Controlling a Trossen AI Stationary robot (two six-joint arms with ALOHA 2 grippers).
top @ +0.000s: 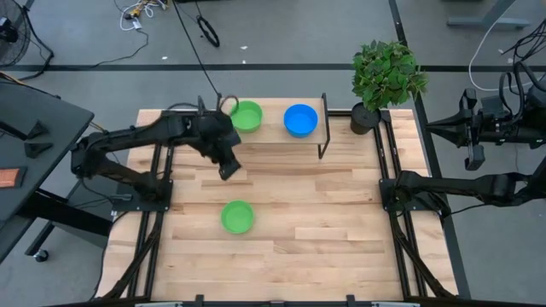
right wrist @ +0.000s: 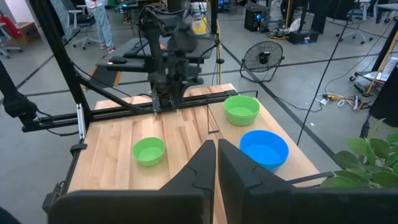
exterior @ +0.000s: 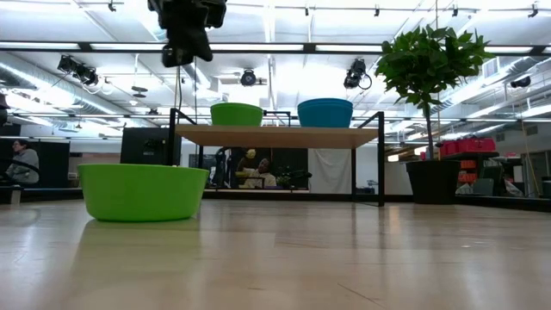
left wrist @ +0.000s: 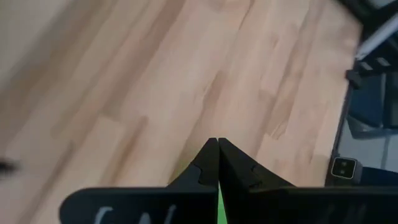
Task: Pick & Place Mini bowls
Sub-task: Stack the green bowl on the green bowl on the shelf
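Two mini bowls, green bowl (top: 246,116) and blue bowl (top: 300,119), already on far shelf (top: 281,136); third green bowl (top: 237,217) left on table (top: 324,222); left gripper (top: 228,170) closed empty above, right gripper (right wrist: 216,163) closed, parked right.

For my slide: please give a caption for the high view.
Left gripper shut above table; one green bowl below.

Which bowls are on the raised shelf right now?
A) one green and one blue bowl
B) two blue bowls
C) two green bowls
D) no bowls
A: the green bowl and the blue bowl sit side by side on the shelf; the second green bowl rests on the table below.
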